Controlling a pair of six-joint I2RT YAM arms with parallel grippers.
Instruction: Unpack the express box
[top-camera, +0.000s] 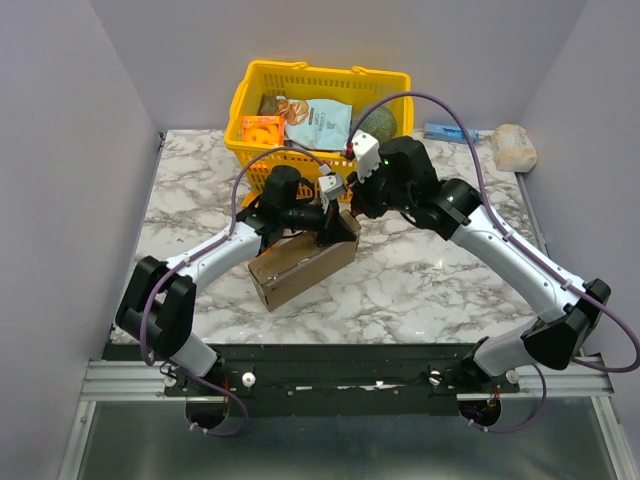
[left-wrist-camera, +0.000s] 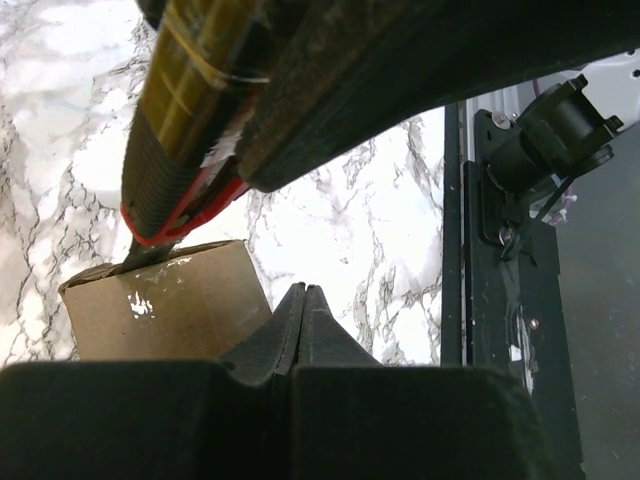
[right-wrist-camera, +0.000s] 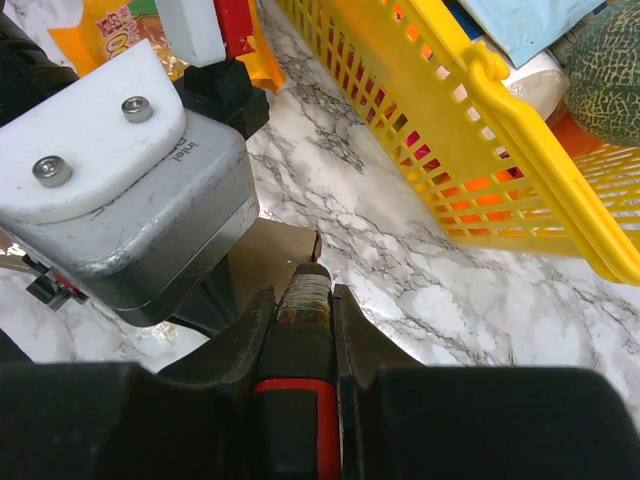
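The express box (top-camera: 300, 265) is a long, deep brown cardboard box lying closed in the middle of the marble table. It also shows in the left wrist view (left-wrist-camera: 160, 305) and the right wrist view (right-wrist-camera: 275, 255). My left gripper (top-camera: 338, 230) is shut with nothing between its fingers, at the box's far right end; its fingertips (left-wrist-camera: 300, 300) sit by the box's edge. My right gripper (top-camera: 352, 205) is shut on a red and black utility knife (right-wrist-camera: 300, 400). The knife (left-wrist-camera: 190, 130) points down, its blade tip touching the box's top edge.
A yellow basket (top-camera: 250, 90) stands just behind the box, holding a snack bag, an orange pack and a melon; its rim (right-wrist-camera: 480, 110) is close to my right gripper. A blue item (top-camera: 445, 131) and a beige roll (top-camera: 515, 147) lie at the back right.
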